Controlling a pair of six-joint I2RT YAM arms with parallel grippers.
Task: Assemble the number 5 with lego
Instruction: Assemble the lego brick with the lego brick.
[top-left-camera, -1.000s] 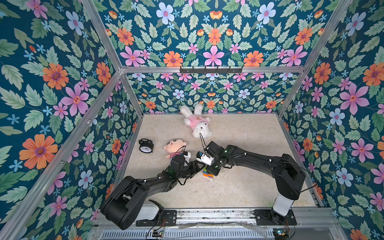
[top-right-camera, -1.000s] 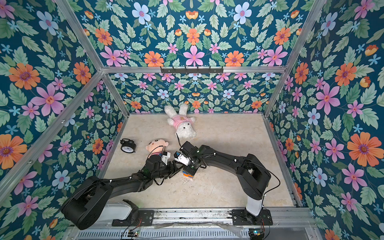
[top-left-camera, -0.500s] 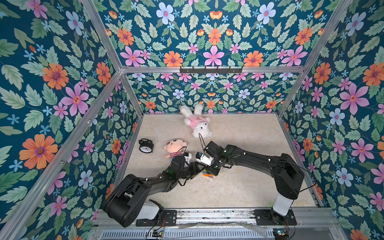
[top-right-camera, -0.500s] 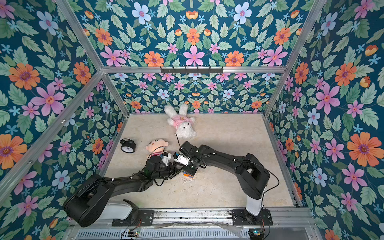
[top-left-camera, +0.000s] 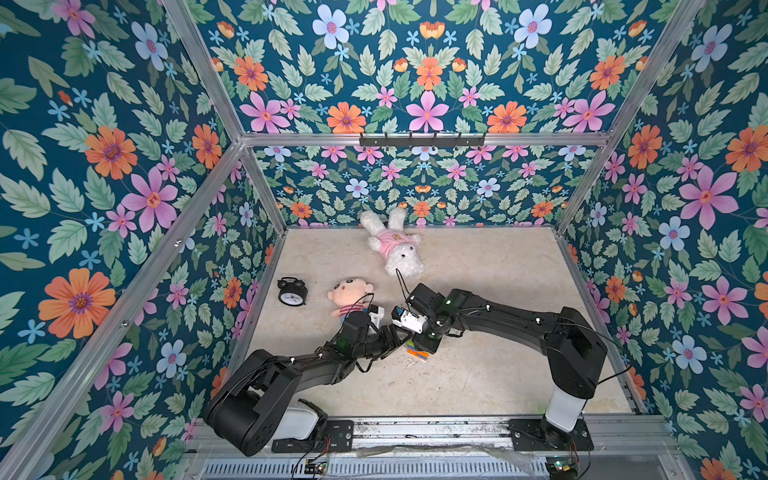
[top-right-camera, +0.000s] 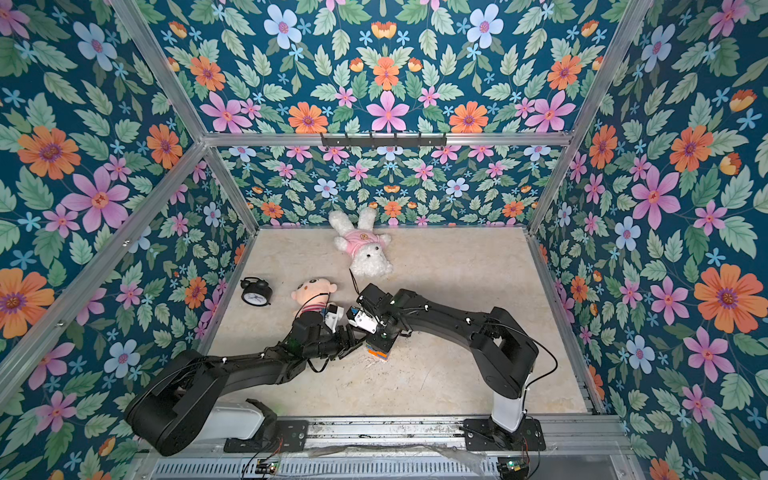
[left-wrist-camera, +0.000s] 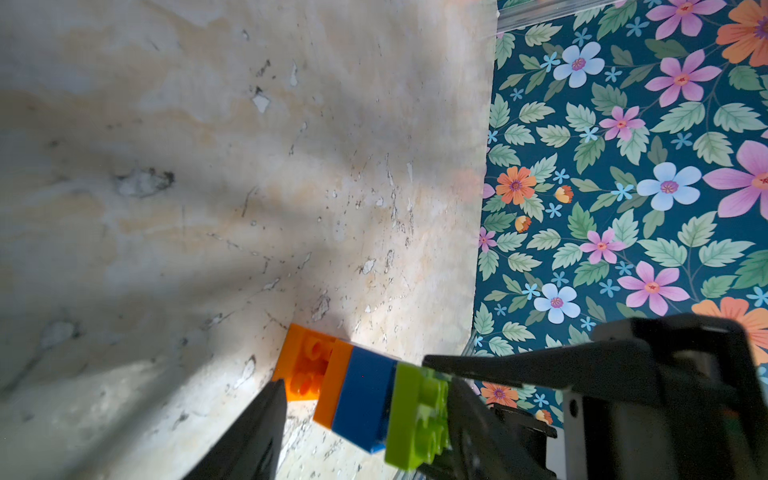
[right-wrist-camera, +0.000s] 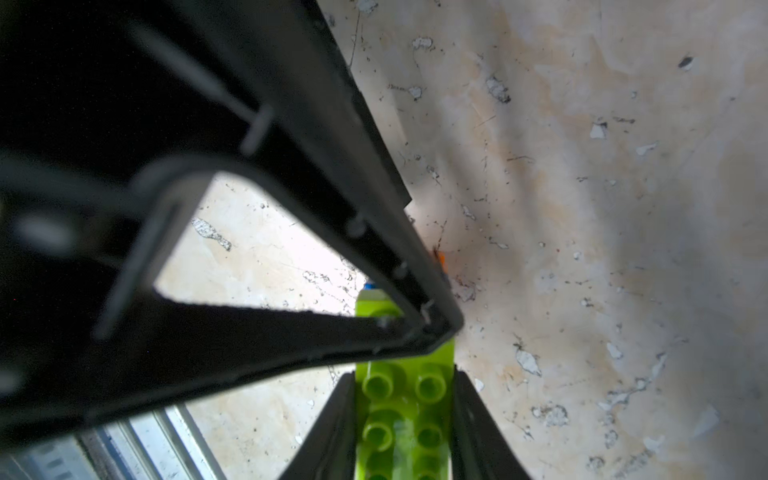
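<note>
Two black robot arms meet low over the front middle of a beige table (top-left-camera: 519, 374). Both work on one small lego stack (top-left-camera: 417, 353) down at the tabletop, near a doll plush (top-left-camera: 349, 297).

In the left wrist view the stack reads, layer by layer, as orange bricks (left-wrist-camera: 307, 365), a blue brick (left-wrist-camera: 361, 399) and a green brick (left-wrist-camera: 415, 419) at the stud end. The step in hand looks like seating the green brick, the last stroke of the number 5.

The right gripper (right-wrist-camera: 405, 376) is closed on the green brick, one finger flat on each long side, with studs showing between them.

The left gripper (left-wrist-camera: 368, 395) has its jaws roughly half apart and brackets the stack end to end. One finger lies across the green studs and the other sits at a corner of the orange bricks. Whether it is squeezing or only touching, the close, blurred views do not settle.

The next move calls for a straight press along the stud direction while the right gripper steadies the green brick, so nothing twists or pops off. Both grippers would then need to let go gently.
</note>
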